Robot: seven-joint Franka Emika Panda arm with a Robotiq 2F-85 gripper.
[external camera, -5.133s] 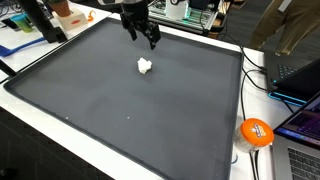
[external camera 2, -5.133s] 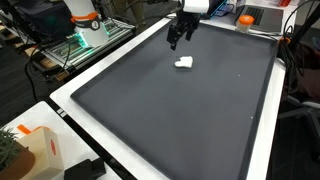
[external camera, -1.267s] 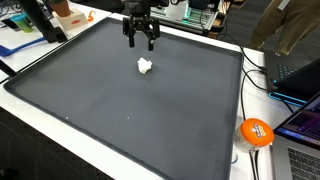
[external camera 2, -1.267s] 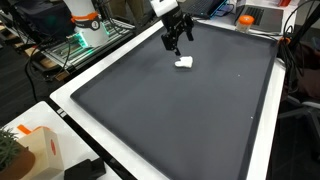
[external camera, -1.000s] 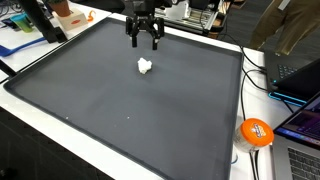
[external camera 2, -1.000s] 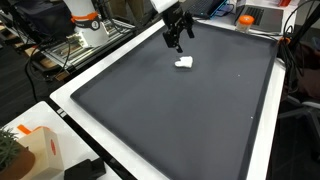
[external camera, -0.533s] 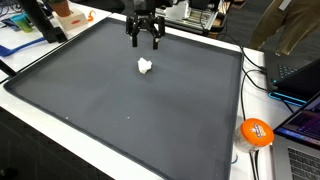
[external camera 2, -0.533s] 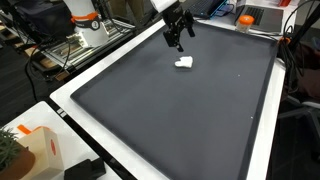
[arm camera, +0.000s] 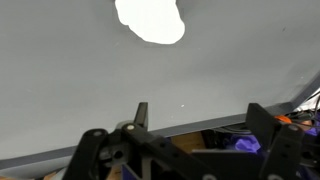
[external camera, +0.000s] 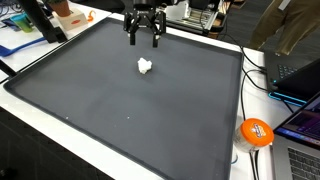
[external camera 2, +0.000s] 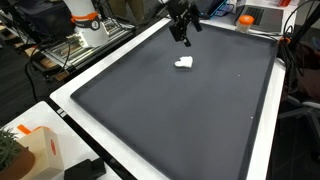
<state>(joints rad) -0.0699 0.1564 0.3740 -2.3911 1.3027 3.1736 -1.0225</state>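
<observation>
A small white crumpled lump (external camera: 145, 67) (external camera 2: 184, 63) lies on the dark grey mat (external camera: 130, 110) (external camera 2: 170, 110), toward its far end. My gripper (external camera: 144, 40) (external camera 2: 186, 37) hangs above the mat's far edge, beyond the lump and apart from it, its two black fingers spread with nothing between them. In the wrist view the lump (arm camera: 150, 20) shows at the top as a bright white patch, well away from the open gripper (arm camera: 200, 112).
A clear jar with an orange lid sits by laptops off the mat's edge. A dark raised border (external camera 2: 100, 70) frames the mat. Boxes and cluttered gear (external camera: 60, 15) stand behind it; a tan box (external camera 2: 35, 150) sits near the front corner.
The gripper has drifted up and back toward the mat's far edge, away from the white lump. The lump has not moved and the jaws stay spread.
</observation>
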